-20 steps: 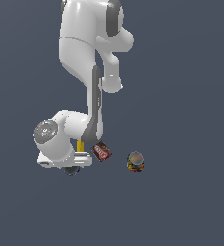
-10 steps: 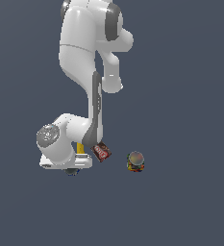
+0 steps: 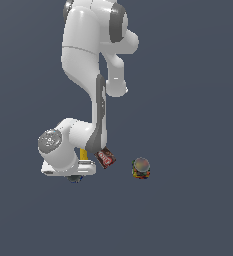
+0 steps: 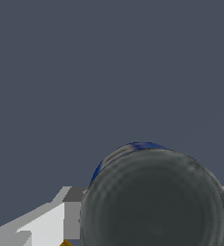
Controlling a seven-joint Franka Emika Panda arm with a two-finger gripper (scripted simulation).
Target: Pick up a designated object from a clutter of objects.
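The small can point(image 4: 154, 202) fills the wrist view, its dark grey top very close and a bit of blue side showing, with a grey finger point(image 4: 74, 211) just beside it (I cannot tell if the fingers squeeze it). In the exterior view the robot's white hand sits low over the can point(image 3: 75, 178), hiding most of it. The banana point(image 3: 83, 153), the brown-red packet point(image 3: 106, 158) and the colourful jar point(image 3: 141, 168) lie to the can's right in the exterior view.

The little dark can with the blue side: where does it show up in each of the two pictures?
Exterior view: only a dark sliver of the can peeks out under the robot's white hand, toward the exterior view's left of the packet.
Wrist view: the can looms large, grey top facing the camera.
Shared landmark: the banana, a yellow scrap beside the can.
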